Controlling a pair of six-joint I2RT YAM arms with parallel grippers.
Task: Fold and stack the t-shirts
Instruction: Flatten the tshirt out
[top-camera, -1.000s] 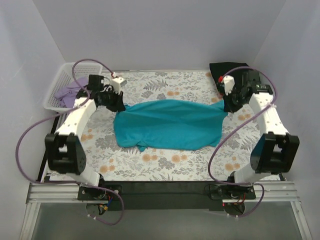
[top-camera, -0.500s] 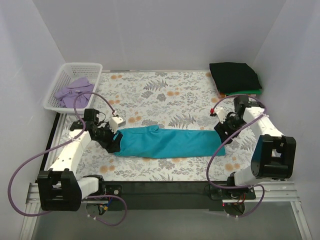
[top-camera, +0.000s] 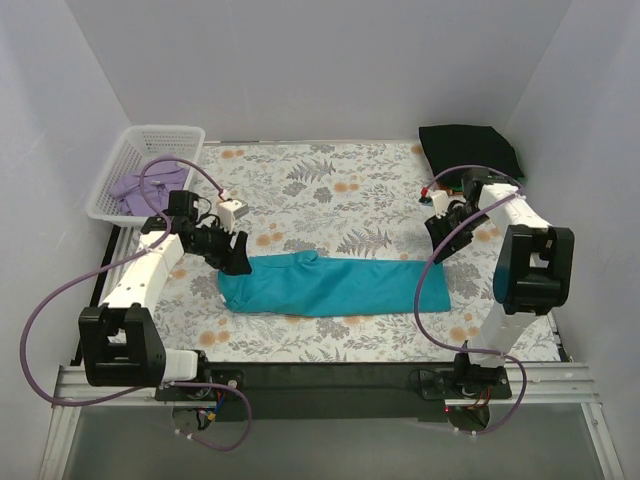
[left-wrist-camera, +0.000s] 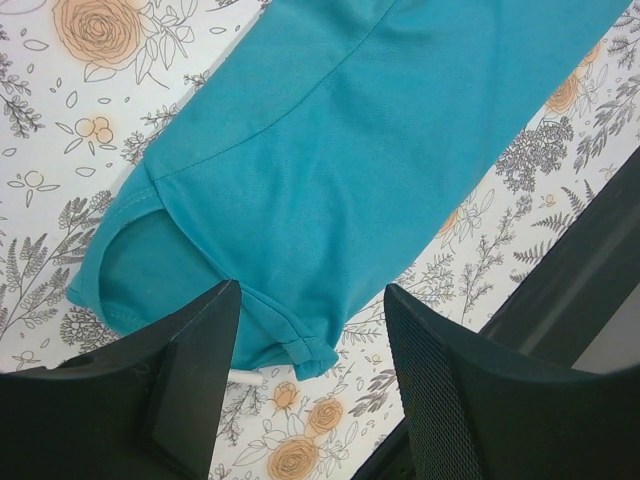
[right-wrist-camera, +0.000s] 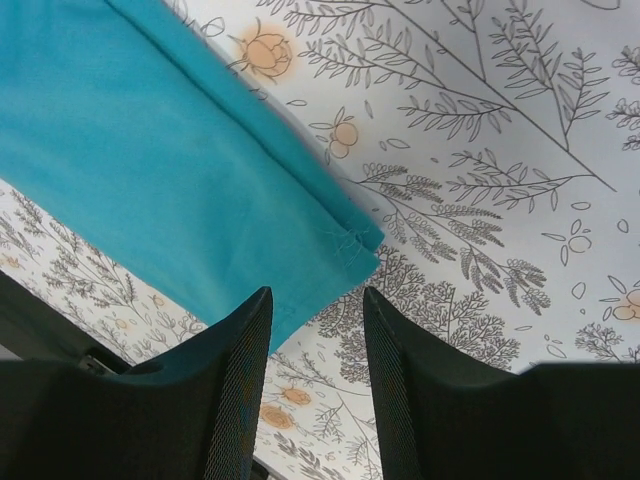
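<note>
— Where is the teal t-shirt (top-camera: 330, 285) lying?
— It is lying folded into a long band on the flower-patterned worktop (top-camera: 330, 190), stretching from one pincer to the other. Its left end is sitting under the left pincer (top-camera: 232, 258), and its right corner is lying just under the right pincer (top-camera: 441, 243)
— Are the pincers gripping it?
— No. The left pincer is hovering over the cloth with its jaws spread wide and nothing between them. The right pincer is gaping the same way, empty, above the shirt's corner
— And the other shirts?
— The black t-shirt (top-camera: 468, 152) is resting beyond the right pincer, at the far corner. The lavender t-shirt (top-camera: 140, 185) is lying in the white basket (top-camera: 112, 178), beyond the left pincer and outward of it
</note>
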